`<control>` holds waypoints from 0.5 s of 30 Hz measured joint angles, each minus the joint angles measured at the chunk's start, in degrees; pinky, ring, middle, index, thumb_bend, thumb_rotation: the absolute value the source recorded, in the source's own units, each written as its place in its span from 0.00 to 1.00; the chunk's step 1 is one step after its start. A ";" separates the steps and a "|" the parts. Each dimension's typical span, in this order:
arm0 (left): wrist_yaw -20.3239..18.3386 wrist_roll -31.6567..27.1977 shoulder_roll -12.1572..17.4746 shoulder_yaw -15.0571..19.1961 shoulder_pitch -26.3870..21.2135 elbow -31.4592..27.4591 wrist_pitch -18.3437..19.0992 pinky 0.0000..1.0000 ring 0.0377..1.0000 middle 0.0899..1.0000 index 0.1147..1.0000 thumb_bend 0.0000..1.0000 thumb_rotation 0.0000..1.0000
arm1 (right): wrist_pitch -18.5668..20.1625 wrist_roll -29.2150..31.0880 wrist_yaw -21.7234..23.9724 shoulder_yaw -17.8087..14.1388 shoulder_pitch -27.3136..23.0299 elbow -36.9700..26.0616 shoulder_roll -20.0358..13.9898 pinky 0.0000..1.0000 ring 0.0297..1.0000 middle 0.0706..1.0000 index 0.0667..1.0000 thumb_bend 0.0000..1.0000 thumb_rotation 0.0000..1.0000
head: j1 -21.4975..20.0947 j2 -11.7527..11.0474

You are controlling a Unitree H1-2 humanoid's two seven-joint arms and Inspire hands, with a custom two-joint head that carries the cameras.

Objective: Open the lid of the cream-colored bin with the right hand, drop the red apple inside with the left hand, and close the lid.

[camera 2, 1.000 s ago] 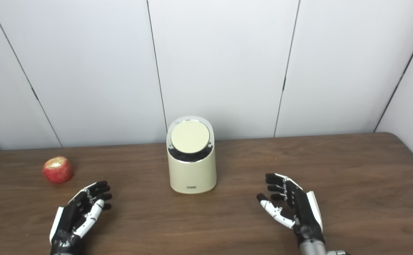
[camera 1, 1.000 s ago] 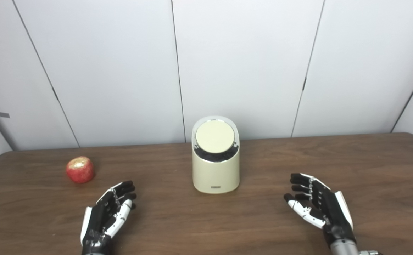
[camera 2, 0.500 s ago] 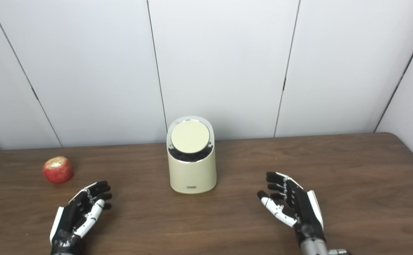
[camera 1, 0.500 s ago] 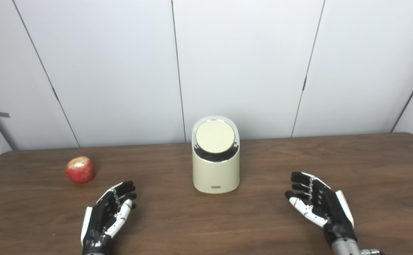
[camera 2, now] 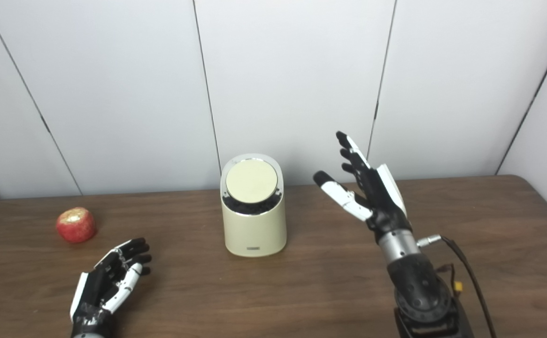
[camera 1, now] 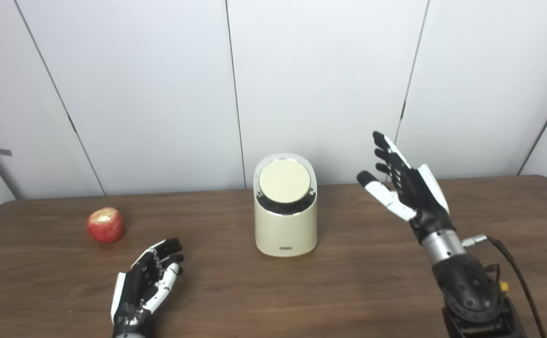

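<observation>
Now the right hand (camera 1: 407,185) is raised above the table (camera 1: 348,281), fingers spread and holding nothing, to the right of the cream-colored bin (camera 1: 286,220) and about level with its top, not touching it. The bin stands upright at mid-table, its round lid (camera 1: 285,182) closed and tilted toward the cameras. The left hand (camera 1: 149,281) rests low near the front edge, fingers mostly closed and empty. The red apple (camera 1: 106,225) sits on the table to the far left, near that hand but apart from it.
</observation>
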 measured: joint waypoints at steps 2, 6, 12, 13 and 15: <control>0.08 0.23 -0.13 -0.07 0.00 -0.02 -0.05 0.65 0.70 0.72 0.70 0.26 0.20 | 1.64 -1.70 0.18 0.77 -1.77 -0.16 0.24 0.87 0.95 0.97 0.95 0.65 0.57 | 0.17 -0.09; 0.12 0.34 -0.26 -0.06 0.02 -0.05 -0.03 0.66 0.71 0.72 0.70 0.26 0.21 | 4.31 -3.95 0.71 1.94 -4.67 0.44 0.57 0.89 0.97 0.99 0.98 0.70 0.52 | 0.61 -0.18; 0.22 0.46 -0.65 -0.13 -0.01 -0.05 -0.03 0.65 0.72 0.73 0.71 0.26 0.21 | 6.09 -9.85 1.06 6.25 -9.73 4.63 0.82 0.90 0.99 1.00 1.00 0.83 0.53 | 0.70 -0.35; 0.21 0.46 -0.67 -0.21 -0.03 -0.05 -0.03 0.65 0.71 0.72 0.71 0.26 0.20 | 6.08 -10.67 1.07 7.00 -10.32 5.31 0.91 0.92 0.99 1.00 1.00 0.83 0.52 | 0.79 -0.44; 0.23 0.46 -0.82 -0.21 -0.05 -0.07 -0.03 0.65 0.71 0.72 0.71 0.26 0.20 | 6.06 -11.38 1.19 7.66 -11.21 7.12 1.29 0.92 1.00 1.00 1.00 0.84 0.49 | 1.14 -0.35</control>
